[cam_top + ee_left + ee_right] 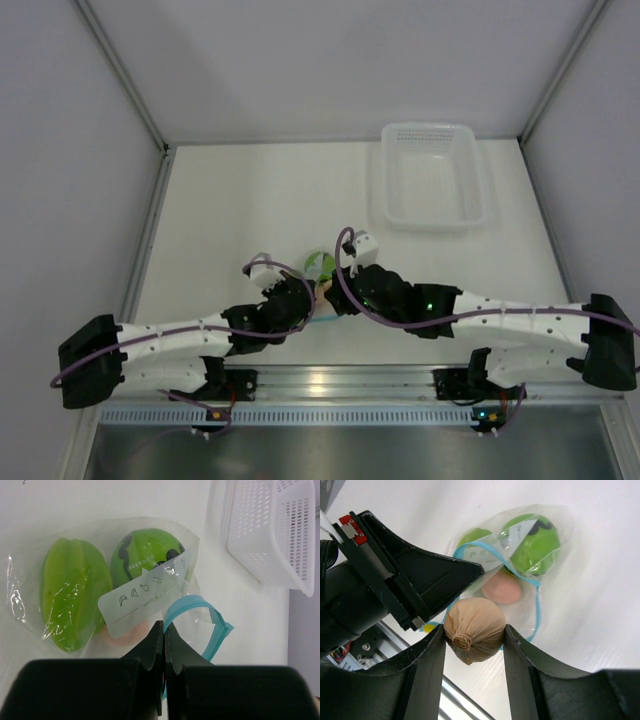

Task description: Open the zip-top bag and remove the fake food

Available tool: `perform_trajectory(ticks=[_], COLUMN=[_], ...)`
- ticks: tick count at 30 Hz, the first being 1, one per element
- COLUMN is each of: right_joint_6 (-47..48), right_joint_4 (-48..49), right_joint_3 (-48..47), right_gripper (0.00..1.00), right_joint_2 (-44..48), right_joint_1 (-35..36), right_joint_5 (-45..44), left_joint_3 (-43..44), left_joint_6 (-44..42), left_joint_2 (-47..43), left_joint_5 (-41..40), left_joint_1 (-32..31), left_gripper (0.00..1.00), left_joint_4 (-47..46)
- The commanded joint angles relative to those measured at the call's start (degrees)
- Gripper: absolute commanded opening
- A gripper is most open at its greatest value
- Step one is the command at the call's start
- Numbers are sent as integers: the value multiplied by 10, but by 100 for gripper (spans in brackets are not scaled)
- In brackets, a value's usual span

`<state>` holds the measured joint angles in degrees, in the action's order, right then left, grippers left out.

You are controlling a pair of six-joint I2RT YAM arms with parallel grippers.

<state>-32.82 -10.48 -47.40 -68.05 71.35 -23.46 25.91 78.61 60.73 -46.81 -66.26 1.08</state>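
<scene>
Main risk: the right pincer (474,630) is clamped on a round tan piece (475,622) of the fake food, and only on its flanks. It's smooth and bulging, so I think it could squirt out if I pull fast or twist.

Second risk: the left pincer (164,630) is fully closed on one thin lip of the zip-top bag (107,587). That film is slick. If the tan piece catches the blue zip strip (200,617) on the way out, either the lip slips free or the whole bag drags along.

Third: the two pincers are almost nose to nose at the bag mouth, so a sloppy retreat path means a knock.

I can't tell from the right wrist view whether the tan piece is fully past the zip strip or half inside. I'm treating it as not yet clear.

Containers:
- The bag lies close to the near edge of the tabletop (230,200), roughly midway between the left and right edges. Its mouth is open and the strip is bowed into a loop.
- Inside the bag are a green ball (147,552) with a dark zigzag, a lime-green piece (75,600) beside it, and a peach piece (502,587) nearest the mouth.
- The white basket (476,180) sits at the far right corner, well apart from the bag. I can make out no food in it.
</scene>
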Motion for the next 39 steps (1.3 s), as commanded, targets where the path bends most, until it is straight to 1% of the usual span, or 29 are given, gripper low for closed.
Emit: perform_trajectory(ticks=[1, 2, 5, 6, 8, 9, 11, 12, 14, 15, 17, 18, 20, 21, 23, 29, 32, 33, 39], right_joint_6=[36, 49, 76, 86, 110, 118, 145, 151, 165, 167, 179, 181, 188, 186, 191, 208, 223, 223, 241], right_joint_4=[-71, -94, -112, -111, -111, -113, -112, -112, -112, -112, -111, -112, -116, -113, -111, -124, -118, -120, -134], right_joint_3=[-42, -57, -76, -77, -82, -85, -98, -103, -125, -133, -159, -169, -202, -222, -242, -342, -372, -381, -439], right_gripper=[36, 36, 36, 36, 36, 36, 36, 36, 36, 36, 36, 36, 36, 36, 36, 40, 43, 47, 58], right_joint_2=[39, 42, 50, 54, 59, 58, 50, 45, 17, 4, -36, -51, -96, -125, -153, -265, -306, -316, -386], right_joint_1=[5, -1, -48, -85, -130, -178, -227, -275, -326, -378, -423, -457, -477, -498, -511, -559, -571, -577, -589], right_joint_5=[-42, -47, -34, -13, 10, 24, 43, 44, 60, 85, 101, 98, 92, 84, 69, 83, 88, 90, 110], left_joint_3=[3, 5, 9, 12, 15, 16, 17, 18, 19, 19, 20, 20, 20, 20, 19, 26, 25, 25, 27], left_joint_6=[22, 19, 13, 11, 3, 2, -2, -2, -5, -4, -5, -5, -6, -6, -4, -14, -19, -20, -42], left_joint_2=[10, 11, 15, 15, 15, 14, 14, 14, 18, 18, 22, 22, 23, 23, 23, 27, 25, 24, 15], left_joint_5=[-14, -14, -8, -7, -1, 0, 7, 8, 10, 11, 13, 15, 14, 14, 14, 21, 22, 23, 25], left_joint_1=[-4, -4, -4, -4, -4, -4, -4, -4, -4, -4, -4, -4, -4, -4, -4, -4, -4, -4, -4], left_gripper=[0, 0, 0, 0, 0, 0, 0, 0, 0, 0, 0, 0, 0, 0, 0, 0, 0, 0, 0], left_joint_4=[-18, -18, -18, -18, -18, -18, -18, -19, -19, -19, -19, -19, -19, -19, -19, -19, -19, -19, -19])
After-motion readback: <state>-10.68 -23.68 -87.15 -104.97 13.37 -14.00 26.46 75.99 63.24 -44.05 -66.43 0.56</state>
